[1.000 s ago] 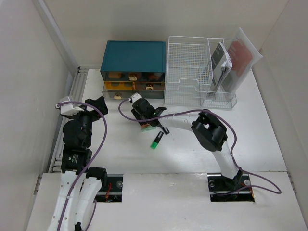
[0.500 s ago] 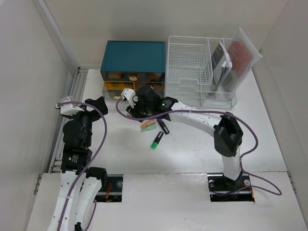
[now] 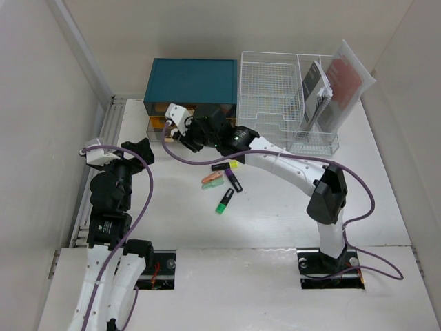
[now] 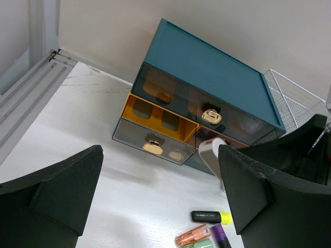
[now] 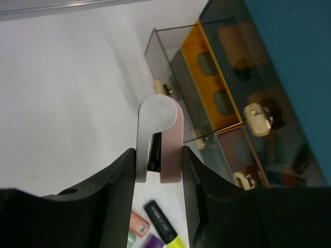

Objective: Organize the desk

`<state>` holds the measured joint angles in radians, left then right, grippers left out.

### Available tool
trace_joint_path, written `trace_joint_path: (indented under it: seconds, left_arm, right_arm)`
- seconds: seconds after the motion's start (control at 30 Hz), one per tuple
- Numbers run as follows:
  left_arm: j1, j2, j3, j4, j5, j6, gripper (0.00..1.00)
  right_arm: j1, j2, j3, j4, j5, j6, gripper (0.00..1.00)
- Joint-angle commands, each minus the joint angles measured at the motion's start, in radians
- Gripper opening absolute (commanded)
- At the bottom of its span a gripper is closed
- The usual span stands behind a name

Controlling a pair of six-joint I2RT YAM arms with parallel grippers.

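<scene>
Right gripper [image 5: 159, 160] pinching pink stapler [image 5: 160, 116] near teal drawer box [image 5: 289, 41], left gripper [image 4: 160, 175] wide, empty; stapler may clip box, twist loose

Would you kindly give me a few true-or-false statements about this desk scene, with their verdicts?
1. The right gripper is shut on a pink-and-white object. True.
2. The left gripper holds a highlighter. False: it is open and empty.
3. Several highlighters lie on the desk in front of the teal drawer box. True.
4. The wire rack is empty. False: a spiral notebook stands in its right-hand section.
</scene>
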<state>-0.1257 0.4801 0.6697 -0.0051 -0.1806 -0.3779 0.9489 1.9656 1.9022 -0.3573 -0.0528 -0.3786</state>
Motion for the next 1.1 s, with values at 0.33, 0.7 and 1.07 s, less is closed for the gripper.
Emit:
trace_joint_path:
  seconds: [0.33,0.7,1.07]
  left_arm:
    - [-0.006,-0.011,0.010,0.031,-0.005,-0.004,0.92]
    - [-0.006,-0.020,0.010,0.031,-0.005,-0.004,0.92]
    - [-0.006,-0.020,0.010,0.031,-0.005,-0.004,0.92]
  right_arm:
    - [0.001,0.187,0.182,0.138,0.146,-0.284,0.00]
    - [-0.030,0.225,0.202,0.181,0.157,-0.313,0.00]
    - [-0.052,0.296,0.233,0.235,0.240,-0.365,0.00]
